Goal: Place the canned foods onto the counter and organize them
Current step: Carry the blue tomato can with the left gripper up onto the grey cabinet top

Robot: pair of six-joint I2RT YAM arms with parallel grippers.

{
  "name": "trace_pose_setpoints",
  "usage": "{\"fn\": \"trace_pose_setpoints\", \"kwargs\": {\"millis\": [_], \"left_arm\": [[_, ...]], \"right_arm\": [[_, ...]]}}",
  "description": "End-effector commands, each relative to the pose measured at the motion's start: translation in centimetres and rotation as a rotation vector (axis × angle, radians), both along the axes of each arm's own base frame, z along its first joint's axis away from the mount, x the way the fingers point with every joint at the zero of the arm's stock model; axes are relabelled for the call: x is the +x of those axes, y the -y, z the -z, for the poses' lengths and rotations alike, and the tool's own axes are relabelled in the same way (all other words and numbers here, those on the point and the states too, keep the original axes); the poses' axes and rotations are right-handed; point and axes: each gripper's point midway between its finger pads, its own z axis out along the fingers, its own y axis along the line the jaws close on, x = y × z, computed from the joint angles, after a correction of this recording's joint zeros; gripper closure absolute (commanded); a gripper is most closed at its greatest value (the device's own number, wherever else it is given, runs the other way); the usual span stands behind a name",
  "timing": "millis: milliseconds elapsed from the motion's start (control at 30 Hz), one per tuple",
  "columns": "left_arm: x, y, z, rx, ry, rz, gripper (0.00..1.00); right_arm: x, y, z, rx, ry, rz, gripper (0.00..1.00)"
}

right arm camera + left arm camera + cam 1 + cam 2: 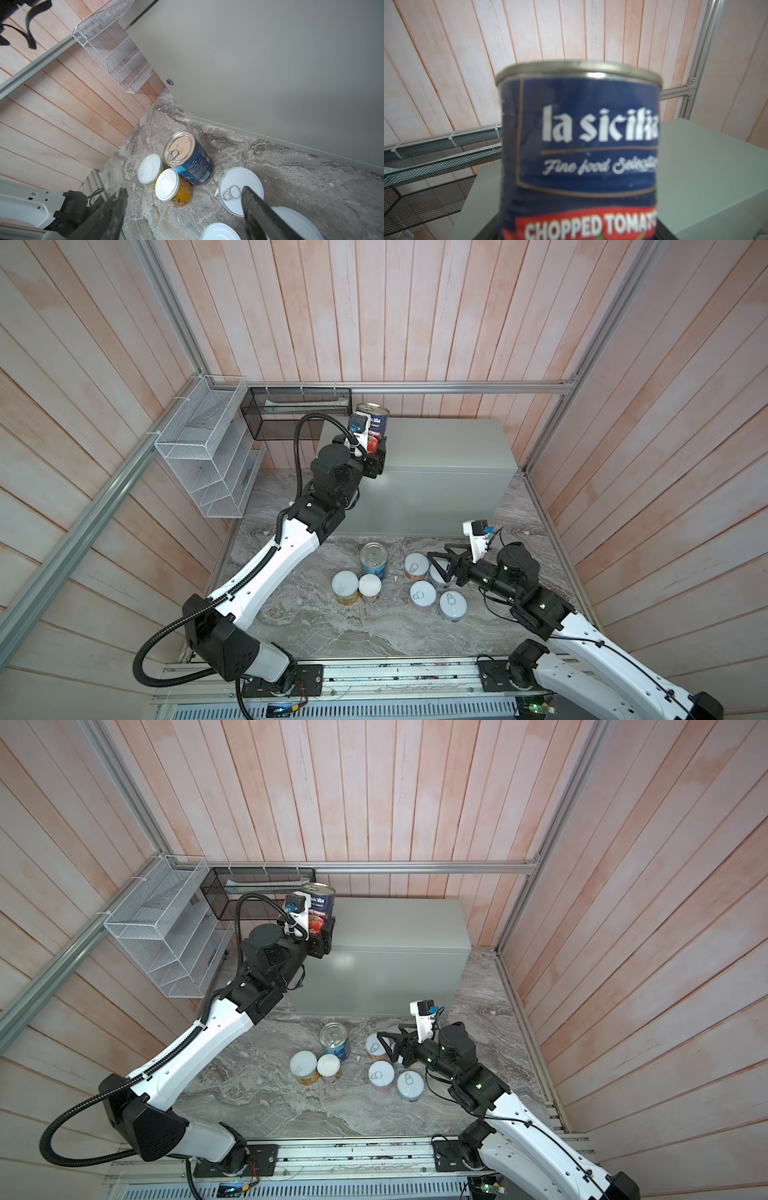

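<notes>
Left claw (373, 452) grips the upright tomato can (376, 419), the bench (449, 448) top lying just beneath and beyond it, while the right claw (442, 560), jaws apart and empty, hovers above short white-lidded cans (415, 566) on the marble surface (332, 626).

Blue tomato can (376, 425) (la sicilia) upright at counter (449, 448) left end; seven cans (423, 595) clustered before its front.

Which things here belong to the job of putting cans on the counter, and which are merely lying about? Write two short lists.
Belongs to the job: tomato can in the left claw; blue can; two white-lidded cans; four pull-tab cans; counter.

Just lying about: white wire rack; black mesh shelf.
</notes>
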Motion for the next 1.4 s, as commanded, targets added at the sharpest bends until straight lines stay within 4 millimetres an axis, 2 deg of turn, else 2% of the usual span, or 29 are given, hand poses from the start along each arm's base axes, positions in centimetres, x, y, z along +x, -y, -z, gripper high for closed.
{"fn": "trace_pose_setpoints", "kwargs": {"millis": [0,167,467,867,1200,1367], "left_arm": [[-0.7,-2.4,-8.0,-0.142,0.215,-0.002,0.48],[1.8,-3.7,-7.4,-0.129,0.173,-0.037,0.48],[4.2,-4.5,-5.4,-0.137,0.139,-0.038,0.48],[7.7,-4.8,-2.8,-0.141,0.077,-0.021,0.48],[10.3,-5.5,-0.5,-0.104,0.044,-0.038,0.48],[11.2,-5.1,0.7,-0.069,0.031,-0.028,0.45]], "right_arm": [[0.1,-0.1,0.3,0.003,-0.015,0.000,0.15],[0.5,-0.1,0.7,-0.007,-0.023,0.011,0.15],[0.9,-0.3,1.2,-0.029,-0.037,0.016,0.14],[1.5,-0.1,2.6,-0.066,-0.065,0.049,0.15],[2.2,-0.4,2.7,-0.079,-0.066,0.053,0.15],[2.6,-0.4,2.6,-0.083,-0.064,0.060,0.15]]}}
